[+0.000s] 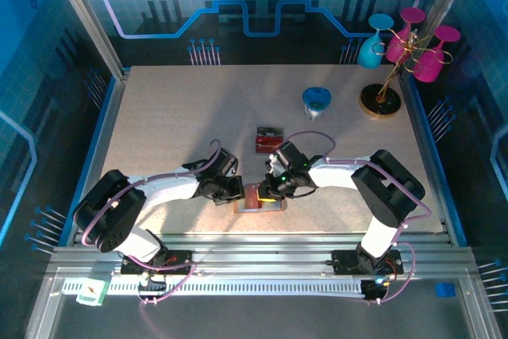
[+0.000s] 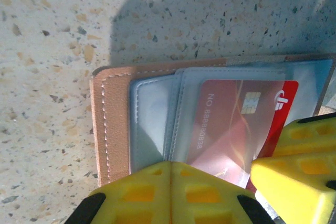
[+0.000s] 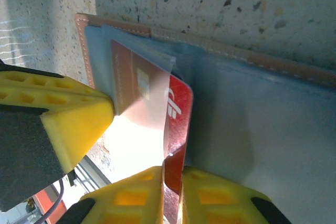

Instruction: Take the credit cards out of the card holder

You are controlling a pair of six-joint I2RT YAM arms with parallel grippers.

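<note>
While the right gripper [image 3: 172,184] has the near edge of the red card [image 3: 179,109] between its yellow fingers, the left gripper [image 2: 170,177] is pressed together with nothing between its fingers. It bears down on the open wallet [image 2: 110,124] as if to pin it. The wallet lies flat on the desk [image 1: 175,117] near the front edge, between the two arms, with its pale inside facing up. The red card sits mostly inside a clear sleeve, with one end sticking out.

Several things could go wrong from here. The coming bite on the card looks narrow and close to a corner, so a pull could bend it or let it slip free. If the fingers also catch the sleeve's lip, the whole wallet would likely drag along, since the left gripper offers only downward pressure on a smooth lining. The two grippers stand almost touching, so a sideways pull risks a knock between them.

The desk is a pale speckled slab, matte and probably rough enough to help hold the wallet. Two loose cards [image 1: 268,140] lie a little beyond the wallet. A blue cup [image 1: 317,102] stands farther back, and a stand [image 1: 379,102] of pink and teal goblets is at the right rear. Blue panels printed with circuit lines wall the cell, framed in aluminium.
</note>
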